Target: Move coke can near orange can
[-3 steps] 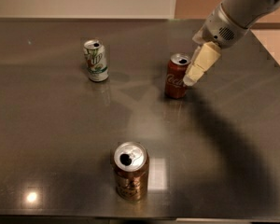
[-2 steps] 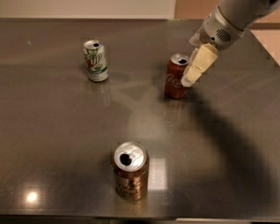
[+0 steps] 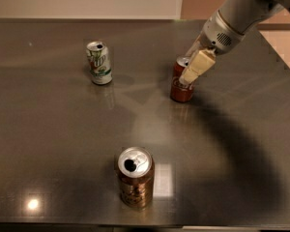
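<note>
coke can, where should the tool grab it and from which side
Grip the coke can across its round side wall, about mid-height, coming down from the upper right, where the tool is, right at the can's top. It stands upright on the table, with the orange can and the white-and-green can well apart from it.

The cream-padded gripper (image 3: pixel 187 71) sits at the top of the red Coca-Cola can (image 3: pixel 180 92), right of centre; the coppery brownish-orange can (image 3: pixel 135 180) stands well apart at lower centre.
</note>
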### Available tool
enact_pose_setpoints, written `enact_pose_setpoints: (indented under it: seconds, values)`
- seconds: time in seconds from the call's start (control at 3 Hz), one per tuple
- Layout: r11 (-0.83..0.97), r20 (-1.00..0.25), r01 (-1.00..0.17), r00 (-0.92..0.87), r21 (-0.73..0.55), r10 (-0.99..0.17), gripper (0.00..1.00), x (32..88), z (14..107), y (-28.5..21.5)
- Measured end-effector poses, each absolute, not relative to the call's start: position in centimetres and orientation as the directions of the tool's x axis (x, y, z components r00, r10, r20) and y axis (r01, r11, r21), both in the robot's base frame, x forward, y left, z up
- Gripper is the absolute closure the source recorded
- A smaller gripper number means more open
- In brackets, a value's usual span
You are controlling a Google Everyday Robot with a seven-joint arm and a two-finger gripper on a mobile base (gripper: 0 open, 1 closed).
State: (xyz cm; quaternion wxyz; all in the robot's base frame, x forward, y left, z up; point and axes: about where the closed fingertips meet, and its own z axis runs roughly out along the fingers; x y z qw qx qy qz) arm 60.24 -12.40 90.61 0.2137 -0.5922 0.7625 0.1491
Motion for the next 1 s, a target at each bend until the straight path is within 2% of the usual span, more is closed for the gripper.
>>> enact_pose_setpoints:
  seconds: [0.67,1.0]
  values:
    - [0.215,-0.505,-0.976,-0.177,-0.018,-0.845,0.81,59.1,91.0,-12.4]
    - [0.120,-0.515,-0.993,-0.094,-0.017,-0.852,1.00,55.5,92.2,-11.6]
